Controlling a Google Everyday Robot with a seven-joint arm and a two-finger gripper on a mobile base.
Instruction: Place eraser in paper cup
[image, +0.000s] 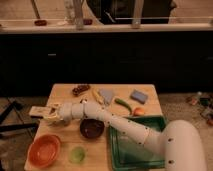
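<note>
The eraser (37, 111) is a whitish-beige block at the left edge of the wooden table (65, 97), sticking out past the edge. My gripper (49, 114) is at the eraser's right end and is shut on it, with the arm reaching left across the table. The paper cup (77, 153) is a small pale green cup near the table's front edge, to the right of and nearer than the gripper. It stands apart from the eraser.
An orange bowl (44, 150) stands left of the cup and a dark brown bowl (92, 128) behind it. A green tray (150, 150) fills the front right. A blue sponge (139, 96), a green pepper (123, 105) and other small items lie at the back.
</note>
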